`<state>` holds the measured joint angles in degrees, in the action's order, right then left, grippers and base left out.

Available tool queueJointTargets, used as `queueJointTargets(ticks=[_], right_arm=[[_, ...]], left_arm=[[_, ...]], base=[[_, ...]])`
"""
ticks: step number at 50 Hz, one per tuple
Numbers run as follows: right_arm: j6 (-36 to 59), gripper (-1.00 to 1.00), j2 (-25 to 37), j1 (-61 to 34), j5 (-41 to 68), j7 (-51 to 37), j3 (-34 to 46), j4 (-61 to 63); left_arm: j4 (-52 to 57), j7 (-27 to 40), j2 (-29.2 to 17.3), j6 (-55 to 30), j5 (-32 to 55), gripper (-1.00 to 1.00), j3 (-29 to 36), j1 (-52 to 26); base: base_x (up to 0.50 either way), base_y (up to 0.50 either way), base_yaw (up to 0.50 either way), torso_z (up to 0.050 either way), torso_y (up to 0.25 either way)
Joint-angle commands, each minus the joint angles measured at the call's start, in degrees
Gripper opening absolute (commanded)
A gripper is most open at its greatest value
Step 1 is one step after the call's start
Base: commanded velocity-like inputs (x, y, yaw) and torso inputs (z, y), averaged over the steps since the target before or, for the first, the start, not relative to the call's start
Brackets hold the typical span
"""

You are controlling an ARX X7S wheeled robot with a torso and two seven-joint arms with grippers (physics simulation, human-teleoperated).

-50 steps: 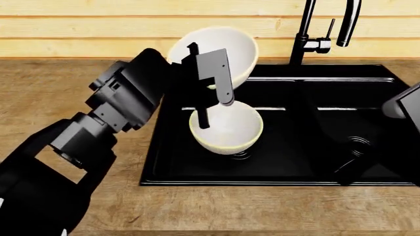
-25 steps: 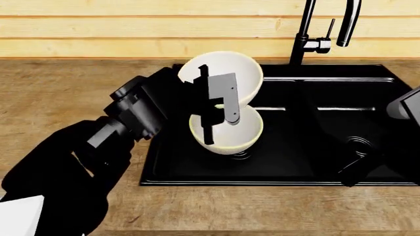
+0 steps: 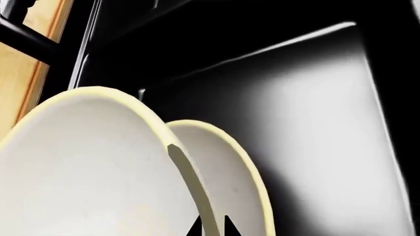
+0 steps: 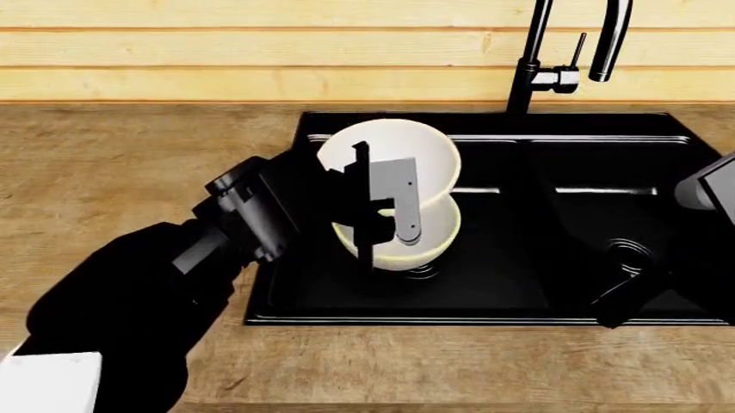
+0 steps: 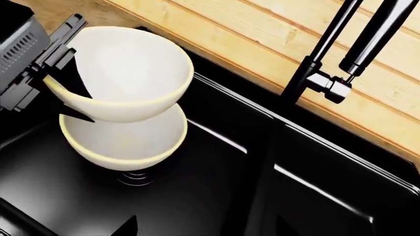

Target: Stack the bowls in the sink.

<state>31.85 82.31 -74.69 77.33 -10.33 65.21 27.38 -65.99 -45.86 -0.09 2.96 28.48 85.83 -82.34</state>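
- Sink point(image 4: 494, 305) was the landmark: black double basin set in a wooden counter point(image 4: 126, 163), central divider point(image 4: 531, 215) running front to back, tall black faucet point(image 4: 540, 60) at its back edge by the wood-plank wall point(image 4: 230, 52).
- Lower bowl point(image 4: 431, 241) sat upright in the sink's left basin, right over the round drain point(image 5: 135, 177); cream-white with a yellowish rim.
- Upper bowl point(image 4: 425, 155) was held over the same basin, tilted, its opening turned toward the faucet side; its underside dipped into the lower bowl's mouth. Could not tell for sure whether the two bowls touched.
- Left gripper point(image 4: 385, 206) was clamped on the upper bowl's rim, one finger inside the bowl and one outside, on the side of the bowl away from the divider.
- Left wrist view showed both bowls close up: upper bowl point(image 3: 85, 172) nearer, lower bowl point(image 3: 229, 182) just behind it, black basin wall point(image 3: 328, 123) beyond.
- Right wrist view showed the upper bowl point(image 5: 131, 69) overlapping the lower bowl point(image 5: 125, 142) from above, faucet point(image 5: 328, 64) behind the divider.
- Right gripper point(image 4: 620, 297) hung low in the sink's right basin, near the front wall, well apart from both bowls; only a dark shape, so could not tell if its fingers were apart or together.
- Right basin's drain point(image 4: 626, 249) sat just behind that gripper.
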Motion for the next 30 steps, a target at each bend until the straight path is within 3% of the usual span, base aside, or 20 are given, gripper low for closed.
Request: queueJointTargets(ticks=[1, 30], right_arm=[[-0.02, 1.0, 0.29, 0.36, 0.04, -0.06, -0.02, 0.11], [-1.89, 1.0, 1.41, 2.35, -0.37, -0.29, 0.59, -0.05]], left_arm=[[0.8, 0.66, 0.08, 0.04, 1.3, -1.0, 0.72, 1.13], [1.69, 0.67, 0.08, 0.14, 0.61, -1.0, 1.03, 3.89]], base=[[0.0, 0.0, 0.0, 0.0, 0.0], [0.0, 0.0, 0.0, 0.0, 0.0]])
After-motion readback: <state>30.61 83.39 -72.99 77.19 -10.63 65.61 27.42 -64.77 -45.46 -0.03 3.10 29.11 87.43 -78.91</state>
